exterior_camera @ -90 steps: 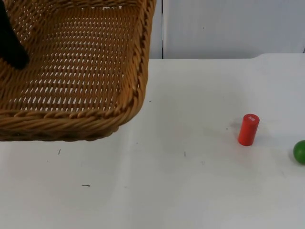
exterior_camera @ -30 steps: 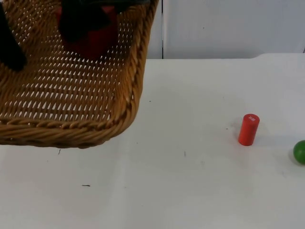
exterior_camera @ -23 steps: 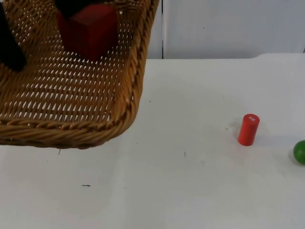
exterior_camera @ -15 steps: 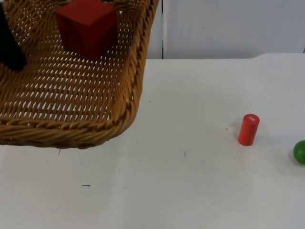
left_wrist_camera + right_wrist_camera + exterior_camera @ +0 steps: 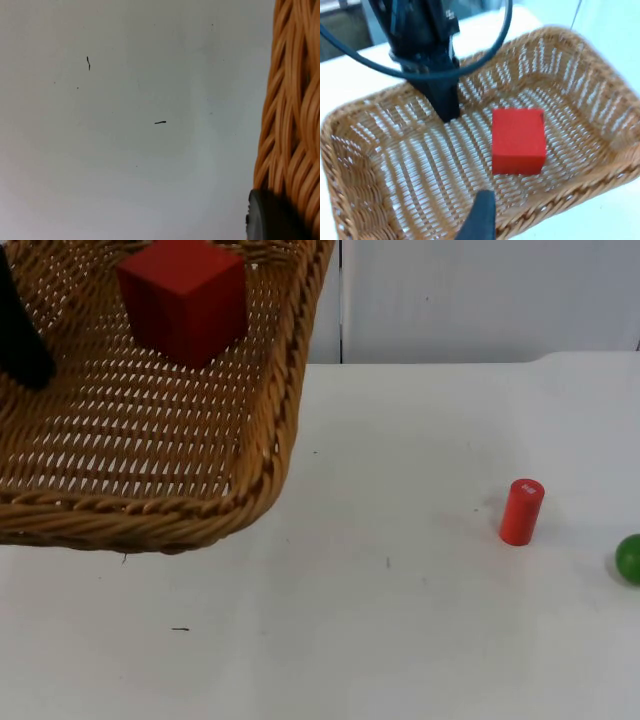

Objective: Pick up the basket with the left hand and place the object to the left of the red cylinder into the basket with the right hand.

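The basket [image 5: 150, 420] is held up off the tabletop [image 5: 400, 620] by the left hand [image 5: 442, 102], which is clamped on the rim at one side; a black fingertip is seen against the weave in the left wrist view. The basket hangs slightly tilted.

The red block [image 5: 185, 300] lies inside the basket, on the woven floor near the far wall, resting flat w/ nothing touching it. In the right wrist view it sits just beside the left hand's finger, apart from it.

The right hand is above and outside the basket, looking down into it, well apart from the block. One dark fingertip is seen there; whether it is wide or narrow cannot be told.

Handling, as judged: block is prob. wood or hard foam, stiff, light, w/ smooth flat faces, so it would be best gripped across two opposite sides, square-on, since a corner grip would likely slip. Basket is wicker, light but a bit springy; one-sided rim hold means it could sag or swing if bumped.

The red cylinder [image 5: 521, 511] stands upright on the tabletop, w/ a green ball [image 5: 629, 558] near it at the edge. Placement appears done.
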You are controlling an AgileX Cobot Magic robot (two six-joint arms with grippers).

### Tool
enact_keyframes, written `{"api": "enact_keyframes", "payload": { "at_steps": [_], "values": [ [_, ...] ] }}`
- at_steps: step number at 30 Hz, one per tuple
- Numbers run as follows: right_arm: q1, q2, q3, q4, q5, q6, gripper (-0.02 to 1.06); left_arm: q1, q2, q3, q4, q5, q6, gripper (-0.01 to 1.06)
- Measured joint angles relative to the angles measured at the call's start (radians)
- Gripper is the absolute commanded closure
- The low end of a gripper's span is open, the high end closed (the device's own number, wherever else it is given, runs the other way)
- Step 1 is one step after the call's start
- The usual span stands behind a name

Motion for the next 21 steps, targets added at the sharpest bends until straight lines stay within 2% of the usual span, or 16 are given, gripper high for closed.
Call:
{"api": "enact_keyframes", "payload": {
  "at_steps": [5,12,21],
  "values": [
    [0.000,-0.095,0.003,0.000,0.014,0.002,0.27,0.000,0.000,0.000,0.000,0.000,0.000,1.05],
    [0.000,-0.237,0.029,-0.002,0.103,0.004,0.27,0.000,0.000,0.000,0.000,0.000,0.004,1.05],
    [0.000,-0.419,0.186,-0.002,0.060,0.004,0.27,0.000,0.000,0.000,0.000,0.000,0.006,1.05]
  ]
}}
